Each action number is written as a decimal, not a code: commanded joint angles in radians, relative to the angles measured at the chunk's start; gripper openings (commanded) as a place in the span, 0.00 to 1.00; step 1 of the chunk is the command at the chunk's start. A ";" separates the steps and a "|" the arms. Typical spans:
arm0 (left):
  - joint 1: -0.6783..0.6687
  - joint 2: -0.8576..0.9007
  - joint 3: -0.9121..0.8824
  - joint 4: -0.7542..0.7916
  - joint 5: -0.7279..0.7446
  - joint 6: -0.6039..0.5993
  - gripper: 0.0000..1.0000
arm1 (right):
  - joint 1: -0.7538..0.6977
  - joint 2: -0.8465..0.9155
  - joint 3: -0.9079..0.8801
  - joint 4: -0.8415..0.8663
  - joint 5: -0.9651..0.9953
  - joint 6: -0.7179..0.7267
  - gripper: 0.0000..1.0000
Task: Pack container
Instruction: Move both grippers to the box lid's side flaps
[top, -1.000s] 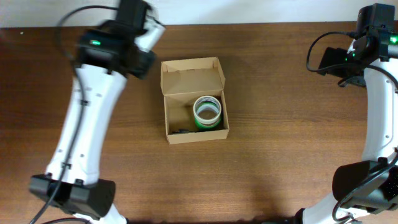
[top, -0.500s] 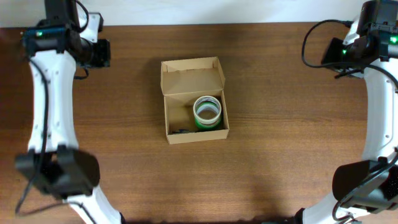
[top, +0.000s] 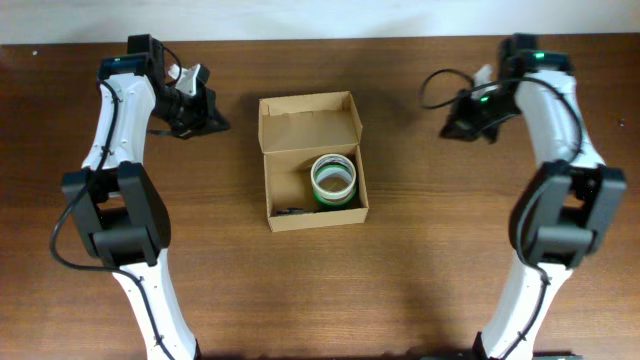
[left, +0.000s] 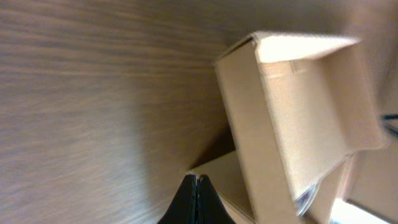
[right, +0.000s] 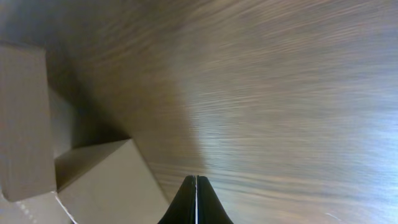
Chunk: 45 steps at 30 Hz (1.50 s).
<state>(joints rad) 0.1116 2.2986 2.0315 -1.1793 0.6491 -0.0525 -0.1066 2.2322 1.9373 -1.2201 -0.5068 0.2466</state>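
Overhead: we see the box (top: 316, 216) at the centre of the table (top: 430, 270). Its lid (top: 309, 120) stands open toward the top of the frame. A green tape roll (top: 333, 178) sits inside at the right, and a small dark item (top: 291, 211), too small to name, lies at the lower left. With the lid up, the box's long axis runs top to bottom. The left gripper (top: 205, 112) hangs at upper left and the right gripper (top: 458, 122) at upper right, so the box lies between them and slightly lower in the frame. Both are clear of it. The left one is nearer, level with the lid. We judge that any move to shut the lid starts from both sides.

Left wrist: the fingers (left: 196, 186) meet in a closed point at bottom centre, holding nothing. The box (left: 292, 118) fills the right half, ahead and to the right of the tips.

Right wrist: the fingers (right: 196, 190) are likewise pressed together and empty at bottom centre. The box (right: 102, 180) shows at lower left, with bare wood across the rest.
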 joint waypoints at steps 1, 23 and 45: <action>0.003 0.057 0.002 0.018 0.167 -0.104 0.02 | 0.060 0.043 0.003 0.027 -0.149 -0.007 0.04; -0.001 0.226 0.002 0.149 0.316 -0.286 0.02 | 0.186 0.119 -0.012 0.223 -0.288 0.077 0.04; -0.065 0.303 0.023 0.286 0.518 -0.362 0.02 | 0.222 0.198 -0.012 0.381 -0.617 0.095 0.04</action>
<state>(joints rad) 0.0505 2.5847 2.0327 -0.9035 1.1019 -0.3866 0.1093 2.4268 1.9274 -0.8505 -1.0363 0.3435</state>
